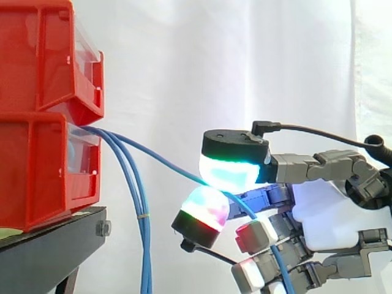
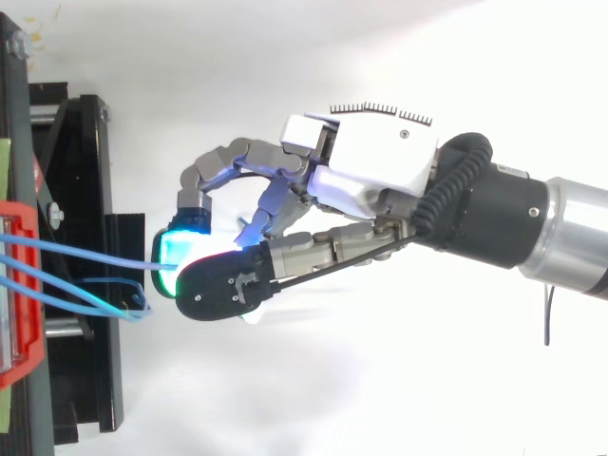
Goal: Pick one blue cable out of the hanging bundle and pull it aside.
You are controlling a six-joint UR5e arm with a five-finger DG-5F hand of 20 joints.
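Robot hand [image 2: 380, 171] tight on blue cable [image 1: 165, 161]

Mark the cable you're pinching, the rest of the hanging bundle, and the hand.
pinched cable [image 1: 159, 158]: side view, on its slanted middle stretch.
bundle [image 1: 146, 251]: side view, on the strands hanging straight down.
hand [image 2: 375, 171]: top view, on its white housing.

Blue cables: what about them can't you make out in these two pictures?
Side view: the hanging blue cables run off the bottom edge, so their lower ends are cut off.
Side view: the lower red bin hides where they start.
Top view: a pad of the hand covers the spot where the pulled blue cable is pinched.
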